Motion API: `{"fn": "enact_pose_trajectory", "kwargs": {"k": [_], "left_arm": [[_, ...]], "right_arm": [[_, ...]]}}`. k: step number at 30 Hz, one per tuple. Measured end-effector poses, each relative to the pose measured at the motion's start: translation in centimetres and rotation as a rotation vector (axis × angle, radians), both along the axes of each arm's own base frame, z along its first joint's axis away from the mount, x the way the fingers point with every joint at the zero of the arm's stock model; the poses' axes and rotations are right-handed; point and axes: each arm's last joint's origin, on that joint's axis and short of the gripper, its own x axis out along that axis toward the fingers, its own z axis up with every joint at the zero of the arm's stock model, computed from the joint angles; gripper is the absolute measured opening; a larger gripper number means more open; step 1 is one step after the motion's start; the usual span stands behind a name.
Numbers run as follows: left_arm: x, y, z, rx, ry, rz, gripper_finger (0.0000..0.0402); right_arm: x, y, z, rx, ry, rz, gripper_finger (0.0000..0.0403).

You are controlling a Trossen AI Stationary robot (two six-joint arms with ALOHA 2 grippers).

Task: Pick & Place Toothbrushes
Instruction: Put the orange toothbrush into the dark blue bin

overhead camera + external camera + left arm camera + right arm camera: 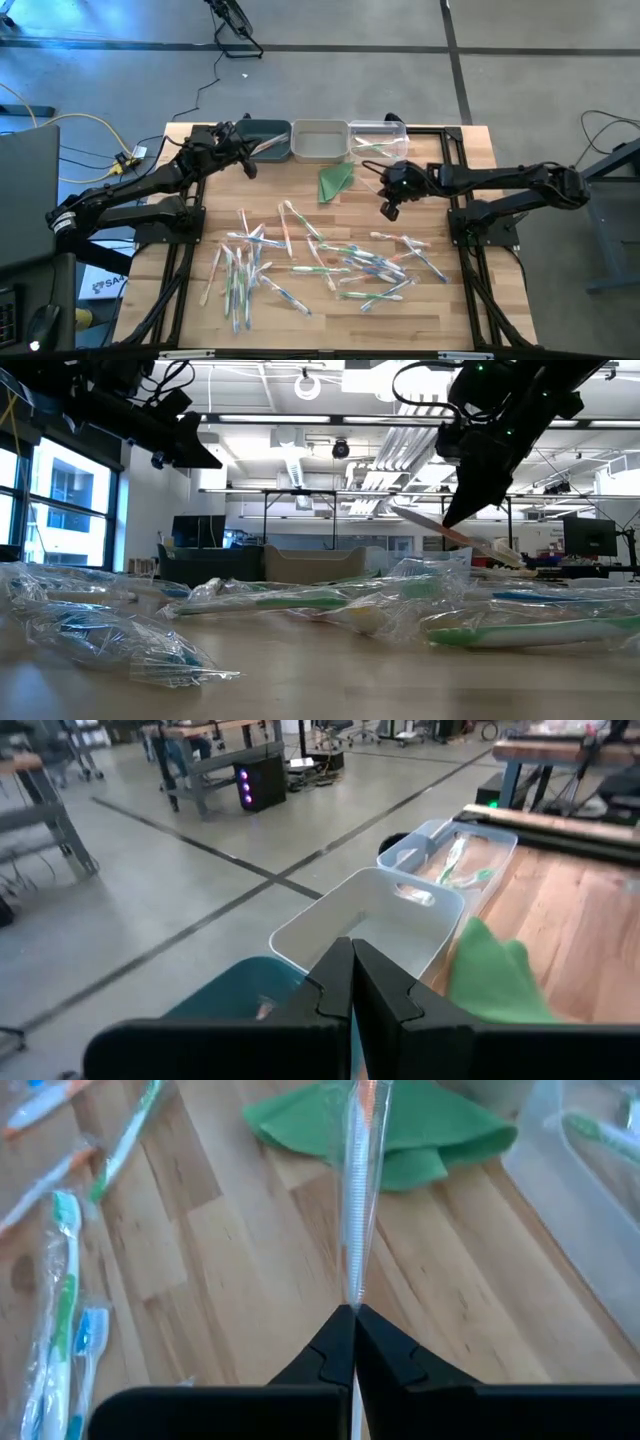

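Three bins stand in a row along the table point(480, 150) edge at 12 o'clock in the high view: one dark teal bin point(268, 139), one grey bin point(320, 141) and one clear bin point(379, 137). Only the left wrist view shows their contents closely: the clear bin holds a few green-accented brushes and the grey bin appears bare, while the teal bin's inside is mostly hidden behind the fingers. One folded green cloth point(336, 180) lies just in front of the grey bin. Dozens of wrapped toothbrushes point(320, 262) are scattered over the table toward 6 o'clock; an exact count cannot be made. The left gripper point(352, 982), fingers pressed together and holding nothing, hangs over the teal bin at about 11 o'clock. The right gripper point(354, 1320), near the table's centre toward 2 o'clock and beside the cloth, is clamped on one wrapped toothbrush point(361, 1175) with an orange accent. The right wrist view alone shows this brush extending straight out from the fingertips above the wood and the cloth. The low view alone shows it raised clear of the pile, tilted, with the brush head lower than the grip.
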Motion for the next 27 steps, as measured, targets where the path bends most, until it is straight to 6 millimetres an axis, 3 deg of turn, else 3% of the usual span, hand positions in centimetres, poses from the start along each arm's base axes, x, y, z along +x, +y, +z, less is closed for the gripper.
{"fn": "enact_pose_trajectory", "kwargs": {"k": [16, 27], "left_arm": [[0.1, -0.1, -0.1, -0.019, -0.007, -0.079, 0.0], [-1.4, 2.8, 0.9, -0.069, -0.072, -0.229, 0.0]], "right_arm": [[-0.2, -1.6, 0.2, 0.033, -0.046, 0.052, 0.0002], [0.4, -1.6, 0.8, 0.04, -0.135, 0.093, 0.0002]]}}
